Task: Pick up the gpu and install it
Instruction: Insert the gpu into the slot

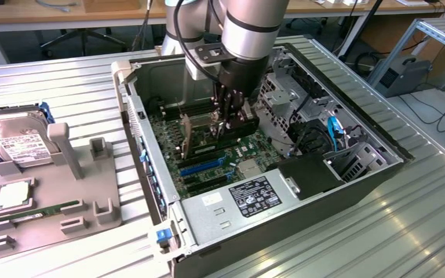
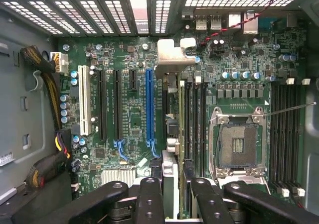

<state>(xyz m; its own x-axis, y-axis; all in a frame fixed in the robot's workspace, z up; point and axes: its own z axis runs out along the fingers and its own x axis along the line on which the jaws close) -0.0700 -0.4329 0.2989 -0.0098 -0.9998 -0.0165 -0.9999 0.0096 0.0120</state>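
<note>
While the arm reaches down into the open computer case (image 1: 135,110) lying on the ribbed metal counter (image 1: 68,87), the exterior view has the pincer (image 1: 234,128) inside that case, low over the green motherboard (image 1: 160,124). Its jaws are drawn narrow onto the gpu (image 1: 195,138), which stands on edge in the grip near the middle of the case; whether its lower edge touches the board I cannot tell. Outside the case, on the exterior view's left, a grey holder (image 1: 83,191) carries a hard drive (image 1: 18,145) and a slim green memory stick (image 1: 41,209).

From the wrist view, looking straight down into the case, the pincer (image 2: 174,194) has its black fingers (image 2: 149,194) clamped on the gpu (image 2: 171,129), seen edge-on. The card runs across the motherboard (image 2: 129,119) toward the case's vented rear wall, its silvery bracket (image 2: 172,55) close to that wall. It sits just beside the long blue slot (image 2: 149,109), between that slot and the processor socket (image 2: 238,144).
</note>
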